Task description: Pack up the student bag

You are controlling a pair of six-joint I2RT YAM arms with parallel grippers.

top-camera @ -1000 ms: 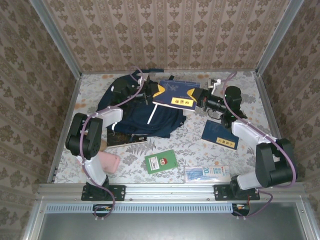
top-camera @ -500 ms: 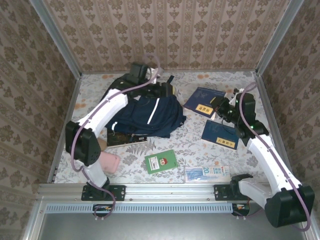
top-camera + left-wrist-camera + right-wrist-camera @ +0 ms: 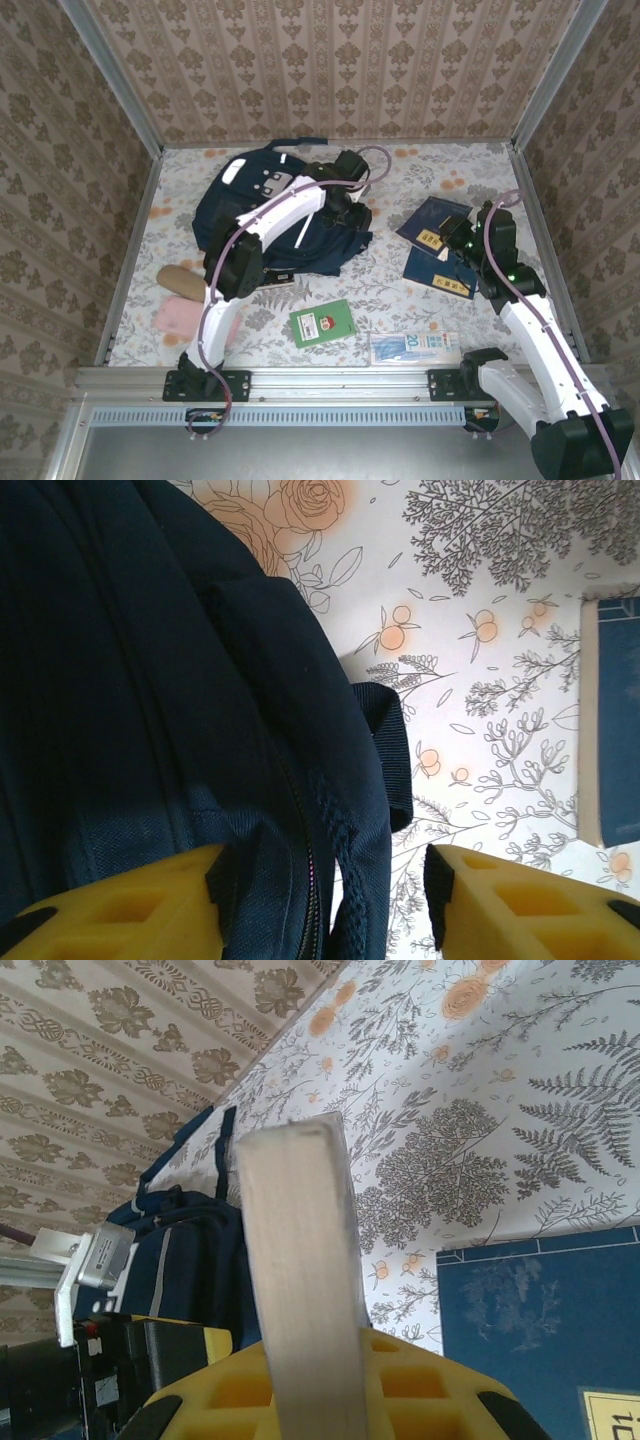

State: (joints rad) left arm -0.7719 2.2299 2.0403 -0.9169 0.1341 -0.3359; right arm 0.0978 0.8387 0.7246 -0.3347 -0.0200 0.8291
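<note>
We take the green booklet (image 3: 323, 322), with its red-and-white picture, as our mark on the floral tablecloth (image 3: 400, 180). Just to its right lies a clear packet (image 3: 415, 348) with blue print. Farther right and a little beyond the booklet, a flat navy book (image 3: 440, 270) with a yellow label rests on the cloth. A tilted navy book (image 3: 437, 222), also yellow-labelled, sits just past it, and from the right wrist we see its pale page edge (image 3: 300, 1290). Well to the booklet's left we find a pink pouch (image 3: 180, 315) and, just beyond that, a brown oblong thing (image 3: 180, 280). Patterned wallpaper (image 3: 330, 70) rises far behind the booklet.
</note>
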